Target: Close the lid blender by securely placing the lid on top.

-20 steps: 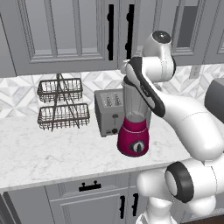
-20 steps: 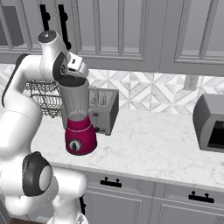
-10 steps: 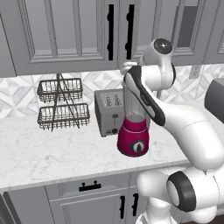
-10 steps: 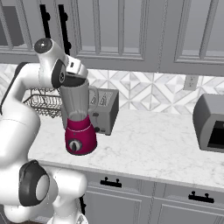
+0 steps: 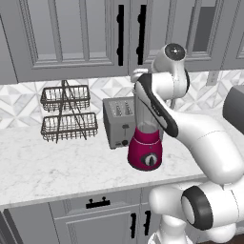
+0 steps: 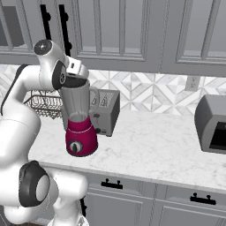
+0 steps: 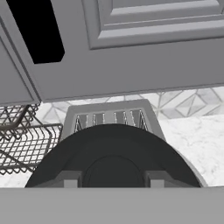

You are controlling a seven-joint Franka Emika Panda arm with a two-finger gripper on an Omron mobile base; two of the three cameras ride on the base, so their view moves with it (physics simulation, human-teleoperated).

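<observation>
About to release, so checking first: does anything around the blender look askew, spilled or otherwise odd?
Nothing stands out. The lid sits at the mouth of the blender, which stands upright on the counter, toaster behind it.

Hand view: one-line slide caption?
Gripper shut on the dark lid, toaster and wire basket beyond.

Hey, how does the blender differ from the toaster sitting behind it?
The blender is tall, with a clear greyish jar on a rounded magenta base; the toaster is low, boxy and silver. The blender has a side handle and a front dial; the toaster has top slots. Both stand upright on the marble counter.
</observation>
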